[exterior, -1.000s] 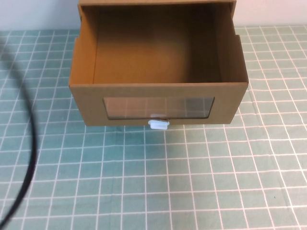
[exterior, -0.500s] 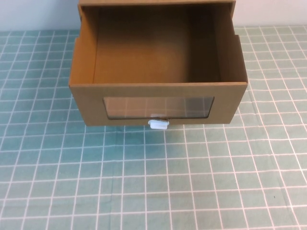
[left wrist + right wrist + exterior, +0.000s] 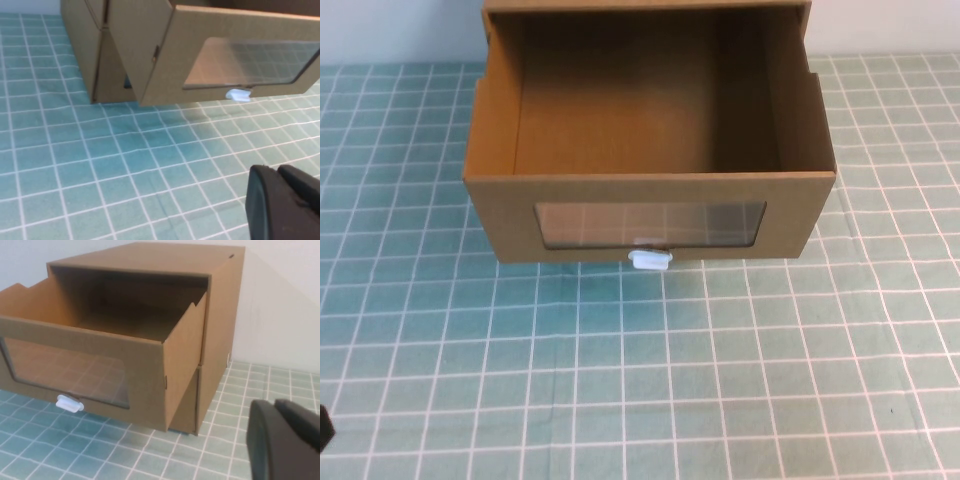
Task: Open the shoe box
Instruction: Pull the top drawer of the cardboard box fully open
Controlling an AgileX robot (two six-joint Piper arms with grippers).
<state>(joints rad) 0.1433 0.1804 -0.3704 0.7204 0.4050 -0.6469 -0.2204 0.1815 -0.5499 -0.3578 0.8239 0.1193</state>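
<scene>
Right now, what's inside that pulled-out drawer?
The drawer shows bare cardboard floor and walls, nothing seen inside. The floor strip behind its front panel is covered. The left gripper and right gripper, both shut, hang outside it, above the mat.

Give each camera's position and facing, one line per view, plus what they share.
High view: raised on the robot's side, angled down onto the shoe box, drawer pulled out; only a dark sliver of robot at lower left.
Left wrist view: low over the mat on the left, facing the drawer front; left gripper in frame, off the box.
Right wrist view: low on the right, facing the drawer's corner; shut right gripper in frame, off the box.
Shared: all show the drawer's window and white pull tab.
</scene>
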